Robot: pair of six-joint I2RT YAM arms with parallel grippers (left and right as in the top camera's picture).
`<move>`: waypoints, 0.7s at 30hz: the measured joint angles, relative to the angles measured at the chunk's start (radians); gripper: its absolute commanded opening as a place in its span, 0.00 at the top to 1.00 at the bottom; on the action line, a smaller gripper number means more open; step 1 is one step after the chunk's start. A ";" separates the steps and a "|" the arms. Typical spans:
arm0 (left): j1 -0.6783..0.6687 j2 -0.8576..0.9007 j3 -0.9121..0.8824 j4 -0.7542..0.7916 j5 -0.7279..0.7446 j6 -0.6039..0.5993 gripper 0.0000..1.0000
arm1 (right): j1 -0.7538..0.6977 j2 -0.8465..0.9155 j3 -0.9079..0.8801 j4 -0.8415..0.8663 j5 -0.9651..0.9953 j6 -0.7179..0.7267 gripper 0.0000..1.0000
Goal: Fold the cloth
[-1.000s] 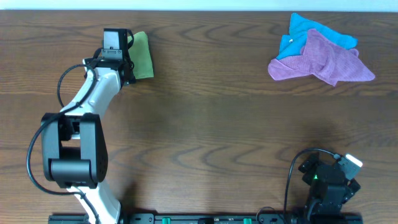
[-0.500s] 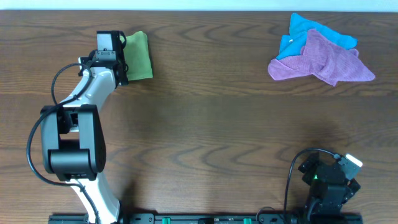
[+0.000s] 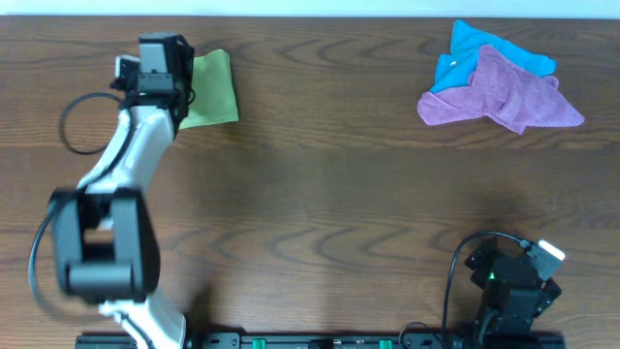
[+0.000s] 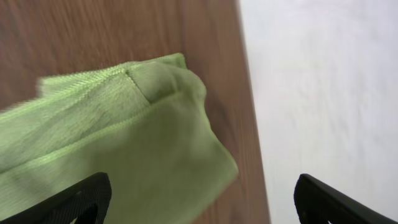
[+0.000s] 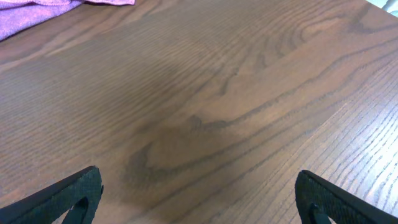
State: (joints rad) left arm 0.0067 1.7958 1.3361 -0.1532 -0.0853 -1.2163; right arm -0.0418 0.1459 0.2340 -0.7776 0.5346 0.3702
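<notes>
The table is mostly bare, leaving wide open room across its middle and near side. A purple cloth and a blue cloth lie heaped at the far right, well apart from the work. The cloth lies at the far left, doubled into a narrow layered stack close to the table's far edge, so folding looks finished or nearly so. The left claw is spread well above the cloth's left part and pinches nothing. The next move probably calls for drawing clear without snagging a layer or nudging the stack toward that edge. The right claw is spread over bare wood.
</notes>
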 measured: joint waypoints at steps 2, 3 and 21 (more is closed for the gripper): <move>0.002 -0.114 0.000 -0.058 0.003 0.099 0.05 | 0.000 0.000 0.000 -0.001 0.000 0.000 0.01; 0.006 -0.198 0.000 -0.097 0.006 0.172 0.05 | 0.000 0.000 0.000 0.000 0.000 0.000 0.01; 0.029 -1.320 -0.523 -0.663 -0.002 1.117 0.05 | 0.000 0.002 -0.001 -0.001 -0.001 0.000 0.01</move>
State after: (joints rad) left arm 0.0357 0.4763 0.8131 -0.8165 -0.0875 -0.0998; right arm -0.0414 0.1478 0.2329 -0.7784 0.5339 0.3702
